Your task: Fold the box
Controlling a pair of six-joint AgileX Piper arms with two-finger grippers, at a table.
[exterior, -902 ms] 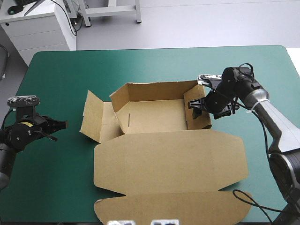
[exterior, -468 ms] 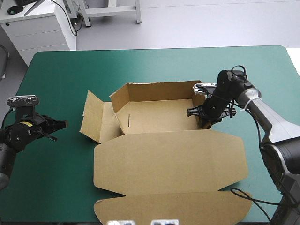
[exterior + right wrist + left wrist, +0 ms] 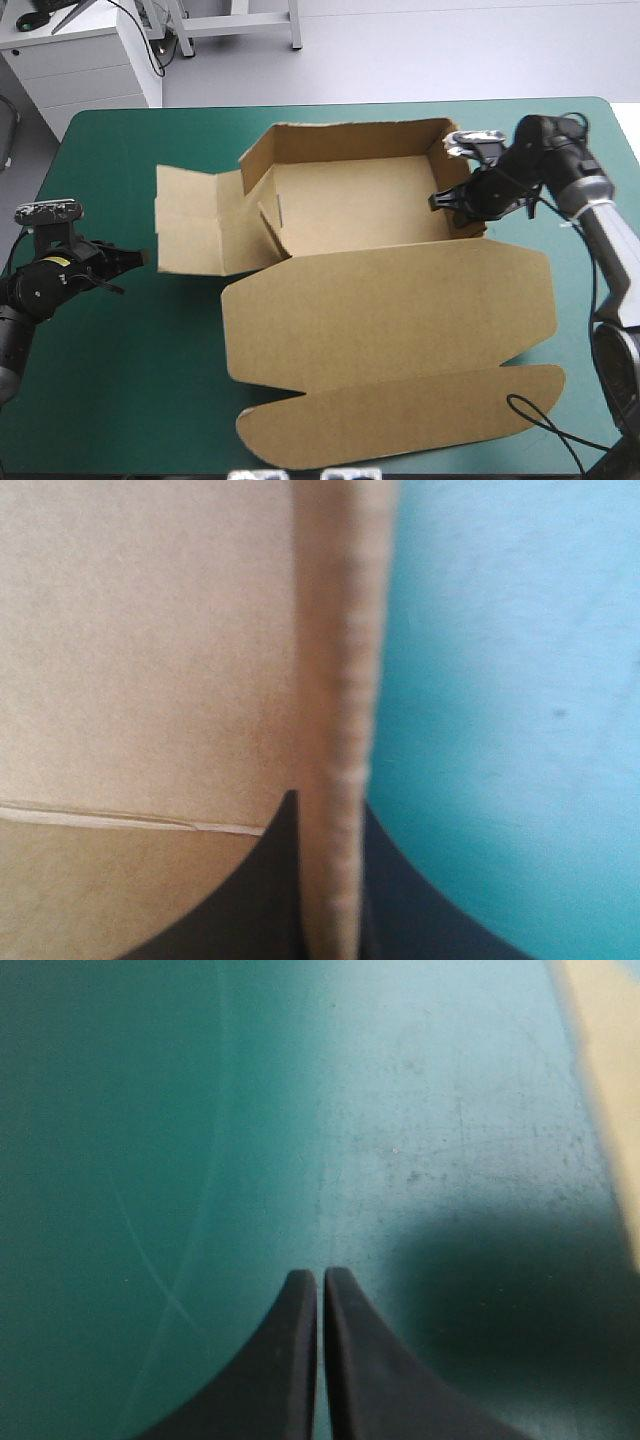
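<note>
Steering the box [image 3: 350, 215], its lid [image 3: 390, 310] toward the near edge of the table [image 3: 110, 400], quickly and at a slant by its right wall, right gripper [image 3: 458, 205] clamped on it, then bracing the loose flap [image 3: 190, 220] with the left gripper [image 3: 135, 258], fingers together near the left edge.

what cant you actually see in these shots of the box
- High view: tips of the right gripper at the right wall of the box, hidden by its own wrist.
- Right wrist view: right gripper pinches a wall edge; too close and blurred, rest of the box cut off.
- Left wrist view: near the shut left gripper, the box is only a blurred brown strip.
</note>
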